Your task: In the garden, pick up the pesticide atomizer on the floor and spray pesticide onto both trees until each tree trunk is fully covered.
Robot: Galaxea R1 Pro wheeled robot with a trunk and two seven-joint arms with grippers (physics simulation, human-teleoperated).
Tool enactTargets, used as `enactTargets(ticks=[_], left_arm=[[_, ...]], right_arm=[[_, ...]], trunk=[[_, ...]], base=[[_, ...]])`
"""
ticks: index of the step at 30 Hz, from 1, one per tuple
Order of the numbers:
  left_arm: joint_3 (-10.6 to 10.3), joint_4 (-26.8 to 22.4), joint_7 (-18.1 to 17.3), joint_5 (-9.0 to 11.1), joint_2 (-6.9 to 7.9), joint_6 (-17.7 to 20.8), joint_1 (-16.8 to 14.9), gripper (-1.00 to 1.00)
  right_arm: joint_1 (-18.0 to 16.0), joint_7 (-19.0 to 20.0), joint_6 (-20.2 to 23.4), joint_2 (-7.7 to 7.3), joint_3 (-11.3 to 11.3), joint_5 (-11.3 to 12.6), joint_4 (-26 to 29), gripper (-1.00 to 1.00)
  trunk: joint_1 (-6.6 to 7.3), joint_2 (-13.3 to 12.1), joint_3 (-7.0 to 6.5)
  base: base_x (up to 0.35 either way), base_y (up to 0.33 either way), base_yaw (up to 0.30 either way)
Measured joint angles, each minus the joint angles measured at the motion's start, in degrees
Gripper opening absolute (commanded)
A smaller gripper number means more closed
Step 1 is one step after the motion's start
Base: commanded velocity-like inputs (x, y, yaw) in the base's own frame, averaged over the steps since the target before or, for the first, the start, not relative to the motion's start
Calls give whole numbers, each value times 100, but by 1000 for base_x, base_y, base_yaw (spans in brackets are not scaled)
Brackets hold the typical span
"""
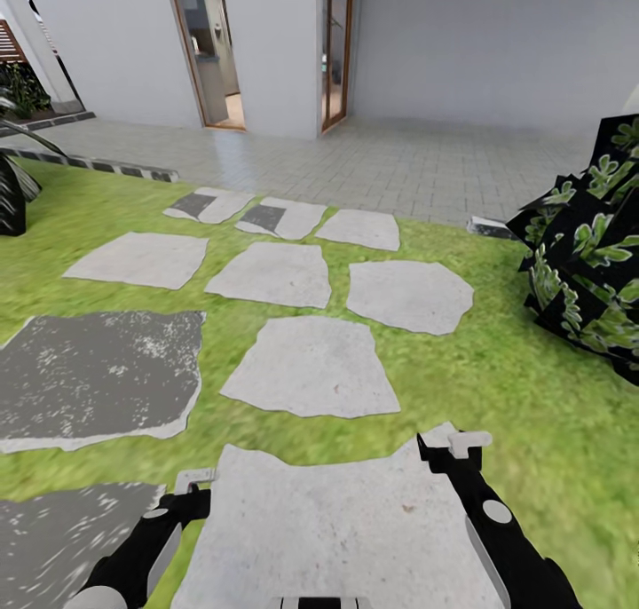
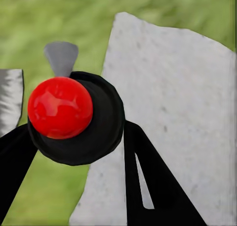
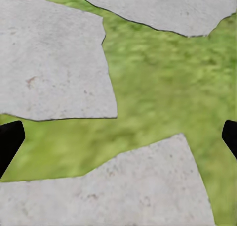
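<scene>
The robot stands on the grass [image 1: 532, 431] of the garden, facing a white house [image 1: 461, 41] with an open doorway [image 1: 209, 50] and a tiled patio [image 1: 399, 161] in front of it. Pale stepping stones [image 1: 311, 365] lie scattered across the lawn between the robot and the patio, with a darker speckled slab [image 1: 98, 374] to the left and a black-leaved bush [image 1: 595, 254] at the right edge. Both arms reach forward low in the head view, over the nearest large stone [image 1: 337, 520]. The left hand [image 1: 182, 494] hangs above that stone's left edge, where paving meets grass. In the left wrist view a rounded black thing [image 2: 98, 132] topped by a glossy red ball [image 2: 60, 107] sits between the hand's dark fingers [image 2: 148, 176], touching them on both sides, and a small grey tab [image 2: 61, 57] pokes out beyond it. Whether this black thing is the atomizer I cannot tell, but the left hand is clamped on it. The right hand [image 1: 453, 449] hovers over the far right corner of the same stone, its fingers [image 3: 10, 137] spread wide apart at the two edges of the right wrist view (only grass and paving lie between them), holding nothing.
</scene>
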State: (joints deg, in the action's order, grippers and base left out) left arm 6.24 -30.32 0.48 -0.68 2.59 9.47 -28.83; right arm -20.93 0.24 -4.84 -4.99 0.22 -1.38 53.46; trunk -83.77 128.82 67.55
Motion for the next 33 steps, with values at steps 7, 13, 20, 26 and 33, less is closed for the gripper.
enactTargets(ticks=[7, 13, 20, 26, 33], left_arm=[[0, 0, 1, 2, -2, 102, -3, -100], [0, 0, -3, 6, 40, 166, -3, -100], [-8, -8, -36, 0, 7, 169, 0, -100], [-1, -17, -27, -4, -12, 158, 14, -100], [0, -17, -29, -10, -13, 165, 10, -100]], right_arm=[[1, 1, 0, -2, -12, 6, -4, 100], [1, 1, 1, -5, -13, 6, -18, 100], [2, 1, 1, -11, -13, 6, -20, 100], [2, -6, 1, -5, -13, 6, -20, 100], [1, -6, 0, -1, -7, 6, -20, 100]], trunk=[[154, -281, -140], [220, -403, -244], [220, -403, -305], [220, -403, -356], [220, -403, -405]], base=[[0, 0, 0], [0, 0, 0], [0, 0, 29], [0, 0, 131], [-30, 111, 194]])
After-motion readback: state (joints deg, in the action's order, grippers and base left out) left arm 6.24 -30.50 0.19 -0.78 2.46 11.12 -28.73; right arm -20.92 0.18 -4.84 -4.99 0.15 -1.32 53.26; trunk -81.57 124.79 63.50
